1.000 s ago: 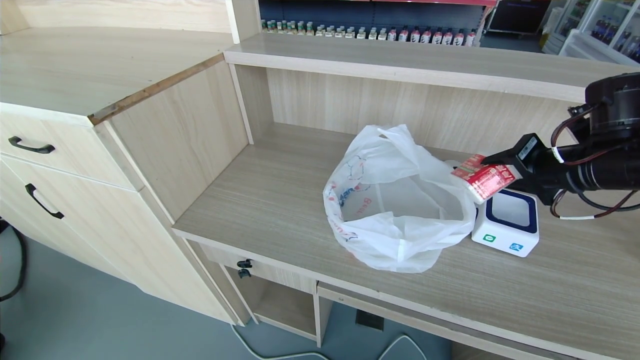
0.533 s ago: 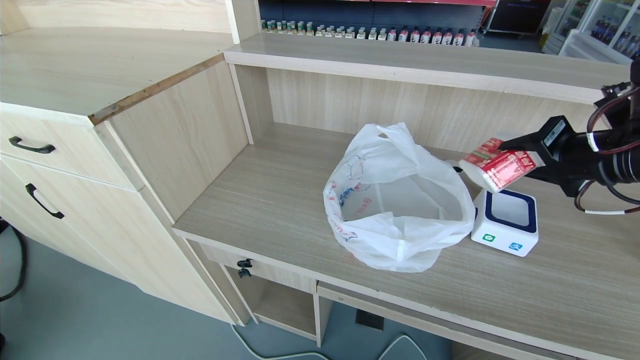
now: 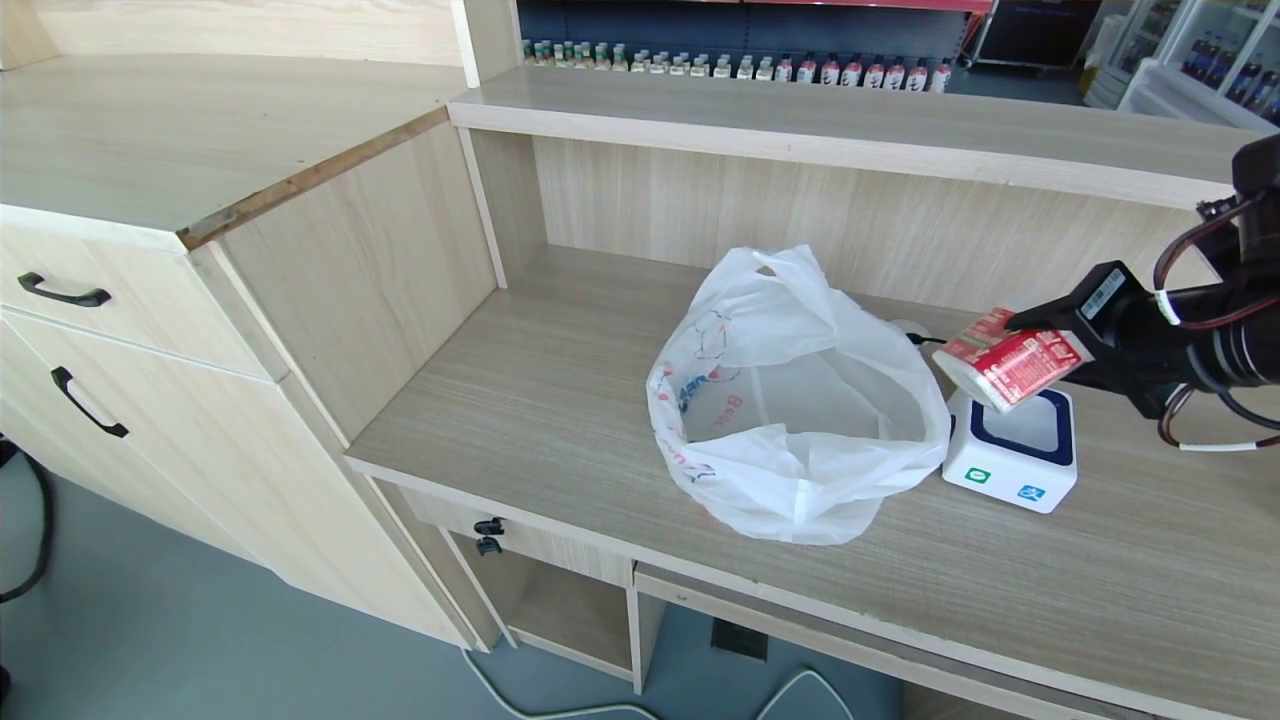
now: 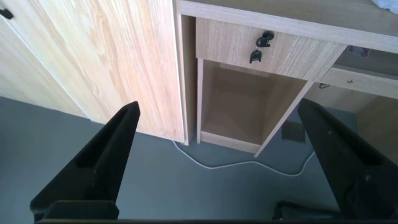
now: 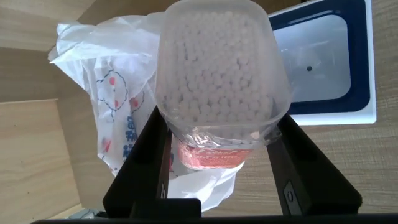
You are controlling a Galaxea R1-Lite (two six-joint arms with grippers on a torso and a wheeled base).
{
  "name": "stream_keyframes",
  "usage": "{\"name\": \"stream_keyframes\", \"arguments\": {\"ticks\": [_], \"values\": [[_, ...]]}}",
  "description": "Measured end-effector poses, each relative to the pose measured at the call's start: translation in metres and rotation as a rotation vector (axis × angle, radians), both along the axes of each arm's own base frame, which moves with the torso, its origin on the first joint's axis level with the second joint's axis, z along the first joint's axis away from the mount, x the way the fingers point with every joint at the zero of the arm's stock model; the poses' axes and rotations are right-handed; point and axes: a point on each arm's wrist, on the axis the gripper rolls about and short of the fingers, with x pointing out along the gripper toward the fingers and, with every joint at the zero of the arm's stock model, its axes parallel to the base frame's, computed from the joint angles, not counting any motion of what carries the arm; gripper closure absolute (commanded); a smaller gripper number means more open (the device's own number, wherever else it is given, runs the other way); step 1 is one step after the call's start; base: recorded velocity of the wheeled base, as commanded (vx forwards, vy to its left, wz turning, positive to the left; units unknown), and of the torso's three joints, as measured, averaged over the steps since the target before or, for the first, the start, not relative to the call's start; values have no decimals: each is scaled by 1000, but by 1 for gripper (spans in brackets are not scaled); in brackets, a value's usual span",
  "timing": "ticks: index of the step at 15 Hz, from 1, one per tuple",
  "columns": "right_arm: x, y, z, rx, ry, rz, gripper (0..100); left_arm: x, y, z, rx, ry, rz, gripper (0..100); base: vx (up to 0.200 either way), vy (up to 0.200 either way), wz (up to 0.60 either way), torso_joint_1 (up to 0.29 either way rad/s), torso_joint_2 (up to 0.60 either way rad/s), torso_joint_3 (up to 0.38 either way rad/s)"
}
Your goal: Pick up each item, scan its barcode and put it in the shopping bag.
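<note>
Shopping bag (image 3: pixel 790 400), thin white plastic, stands slumped on the desk (image 3: pixel 560 370) with its mouth gaping upward. Scanner (image 3: pixel 1005 482), a white block with a blue-rimmed window facing up, sits on the desk just beside the bag on the robot's right; the bag's film appears to touch its flank. Item in hand is a clear tub of cotton swabs (image 3: pixel 1010 365) with a red label, held in the air above the bag-side part of the scanner window. Right end effector (image 3: pixel 1035 352) is clamped on the tub, one finger against each side wall, with the swab-filled end projecting past the fingertips. The tub's long axis runs outward from the end effector toward the bag, tilted well down, its free end dipping steeply. Governing relation: the bag mouth lies to the robot's left of the tub and lower, near at hand. Left end effector (image 4: pixel 217 155) hangs in front of the desk, above the level of its top, fingers spread wide and holding nothing, facing the floor (image 4: pixel 205 186). The right arm is plainly the nearer. Whether the barcode faces the window cannot be told. In my judgement the coming move is a short carry leftward over the rim; the soft rim could fold under the tub.
</note>
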Motion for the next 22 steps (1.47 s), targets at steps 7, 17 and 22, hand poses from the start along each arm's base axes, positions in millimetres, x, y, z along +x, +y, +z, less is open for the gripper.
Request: {"name": "stream_keyframes", "arguments": {"ticks": [7, 17, 22], "values": [[0, -2, -6, -40, 30, -65, 100, 0, 0, 0, 0, 0, 0, 0, 0, 0, 0, 0, 0, 0], [4, 0, -8, -46, 38, -60, 100, 0, 0, 0, 0, 0, 0, 0, 0, 0, 0, 0, 0, 0], [5, 0, -10, -46, 52, -64, 100, 0, 0, 0, 0, 0, 0, 0, 0, 0, 0, 0, 0, 0]]}}
